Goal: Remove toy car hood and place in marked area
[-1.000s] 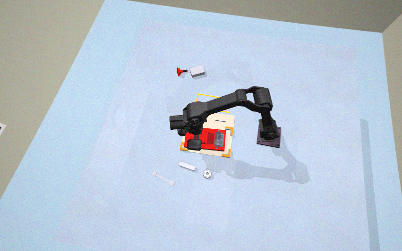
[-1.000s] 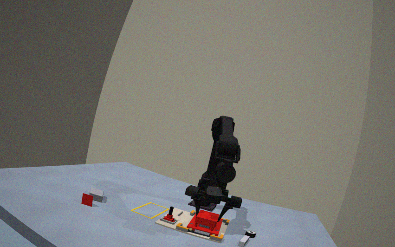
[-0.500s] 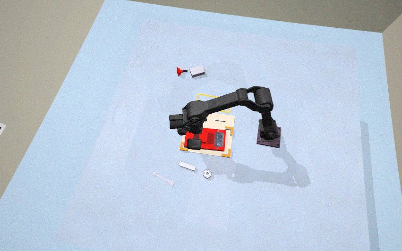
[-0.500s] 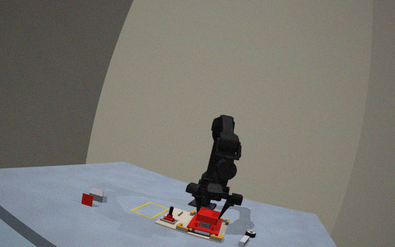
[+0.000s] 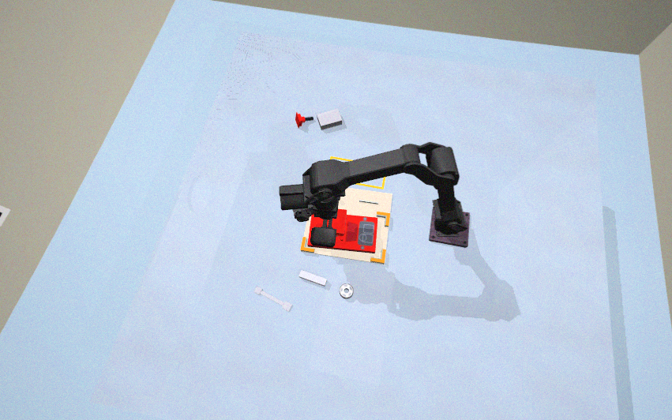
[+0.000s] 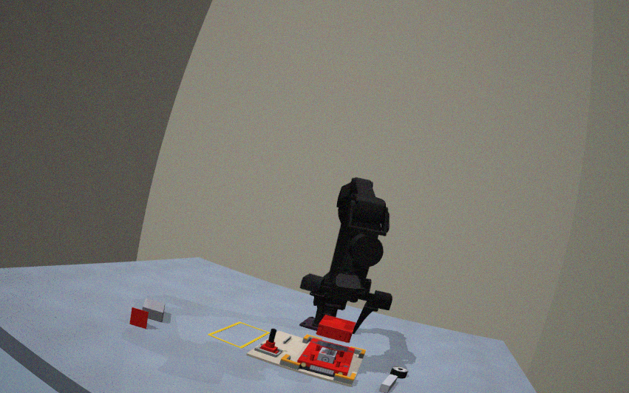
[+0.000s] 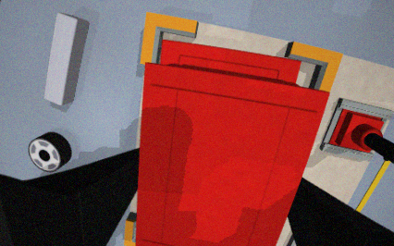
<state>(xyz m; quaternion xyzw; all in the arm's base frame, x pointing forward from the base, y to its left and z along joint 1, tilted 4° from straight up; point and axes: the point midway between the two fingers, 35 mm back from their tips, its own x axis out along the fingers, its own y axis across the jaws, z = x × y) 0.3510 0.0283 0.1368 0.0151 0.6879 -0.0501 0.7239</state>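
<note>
The red hood (image 6: 335, 327) hangs in the air just above the car (image 6: 327, 355), clear of it, clamped between the gripper's (image 6: 337, 326) two dark fingers (image 6: 364, 315), one on each long side. In the wrist view the hood (image 7: 228, 153) fills the middle of the picture, with the car's red front (image 7: 230, 57) showing past its far edge at 12 o'clock. The gripper is clenched on the hood, its fingers held wide by the panel's width.

The car sits on a cream board (image 6: 291, 347) with orange corner brackets (image 7: 164, 25). With the hood off, grey inner parts (image 5: 367, 232) show in the car body from the exterior view. On the same board, at 9 o'clock from the car in the exterior view, stands a black knob on a red block (image 6: 270, 342), held in a grey frame.

The marked area is a yellow square outline (image 6: 239, 334) on the table (image 6: 87, 292), at 9 o'clock from the board in the exterior view; in the top view the arm (image 5: 375, 164) covers most of it.

Loose parts lie around. In the top view, at 6 o'clock from the board, are a white bar (image 5: 312, 277), a wheel (image 5: 347, 290) and a thin axle (image 5: 273, 298). At 12 o'clock, well apart, are a small red piece (image 5: 301, 119) and a grey block (image 5: 329, 118) just beside it. The arm's base (image 5: 435, 237) is at 3 o'clock from the board.
</note>
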